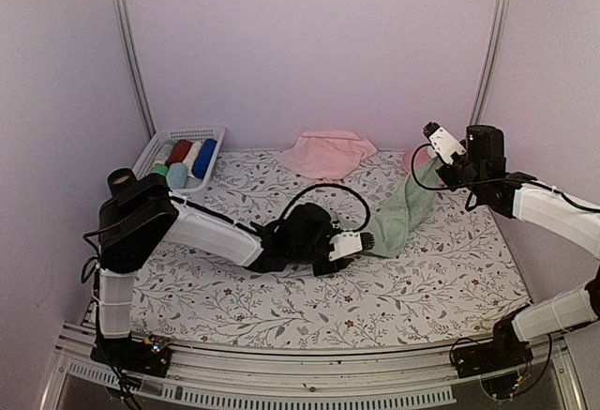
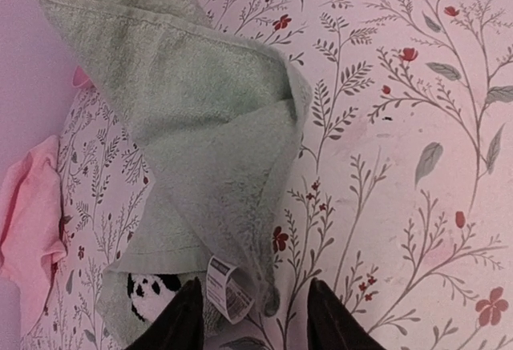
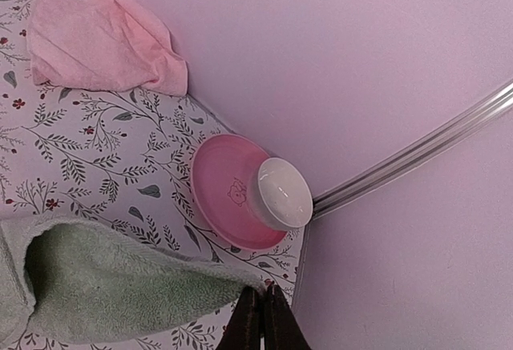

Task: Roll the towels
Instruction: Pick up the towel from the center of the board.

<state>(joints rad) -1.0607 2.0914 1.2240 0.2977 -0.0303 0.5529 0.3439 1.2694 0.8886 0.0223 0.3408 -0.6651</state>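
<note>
**Towel stretched between two arms:** the mint green towel is held slanting over the right half of the floral surface. Its far corner is pinched tight and lifted by the right fingers. The left fingers are set half apart astride its labelled near corner, with nothing clamped. Soft, light and limp, it is judged best taken by the corners. The pink towel is left crumpled at the back. A pink saucer and white cup, close under the raised arm, could be knocked; a basket of rolled cloths is kept back left.
</note>
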